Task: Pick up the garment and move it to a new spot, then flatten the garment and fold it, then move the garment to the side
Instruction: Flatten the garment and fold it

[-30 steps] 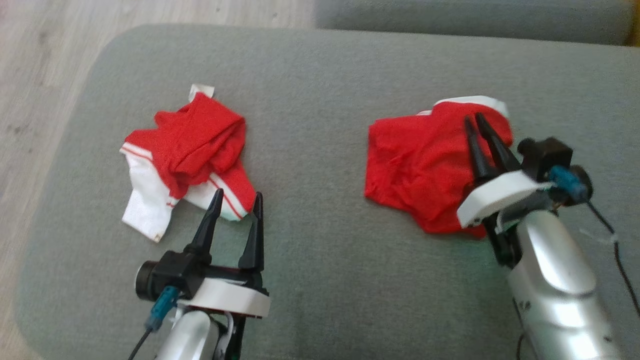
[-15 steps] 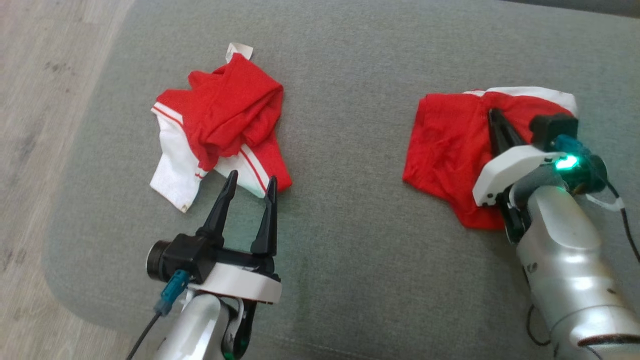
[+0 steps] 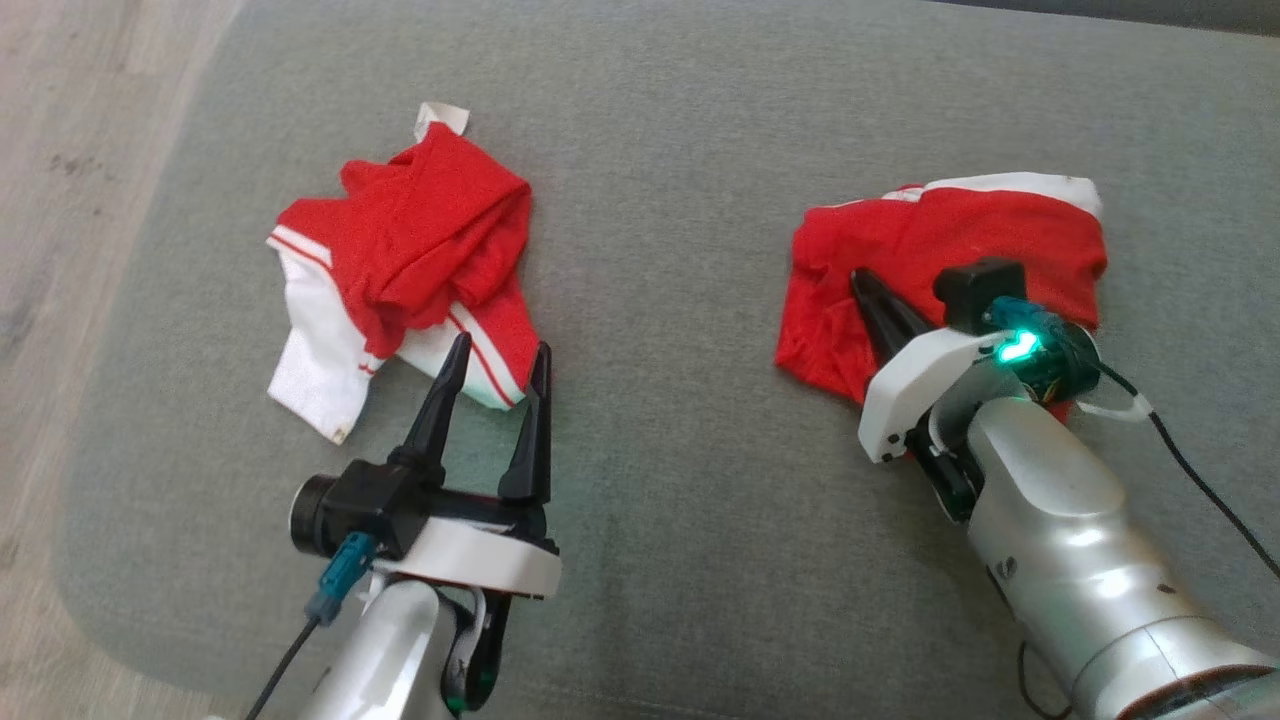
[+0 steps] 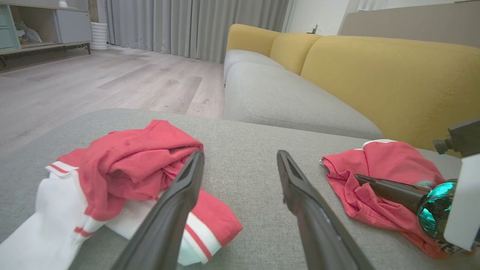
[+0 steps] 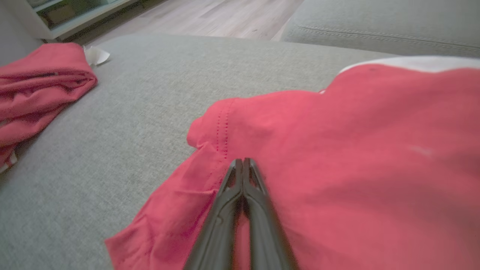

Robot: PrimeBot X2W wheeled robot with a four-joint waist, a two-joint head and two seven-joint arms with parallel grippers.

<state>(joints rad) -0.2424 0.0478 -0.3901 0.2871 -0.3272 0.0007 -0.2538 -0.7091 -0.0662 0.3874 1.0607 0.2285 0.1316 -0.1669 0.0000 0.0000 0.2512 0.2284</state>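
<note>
The grey cushion (image 3: 660, 200) is viewed steeply from above by the head camera, with the left-hand garment (image 3: 410, 250) and right-hand garment (image 3: 950, 240) both taken in. The left wrist camera is set low behind the left gripper (image 4: 240, 153), faced across the cushion towards a yellow sofa (image 4: 375, 75); both garments are shared. The right wrist camera is held close over the right-hand garment.

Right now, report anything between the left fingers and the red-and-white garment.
Nothing visible does. The open left fingers point at the garment, tips by its striped hem, over the grey cushion.
</note>
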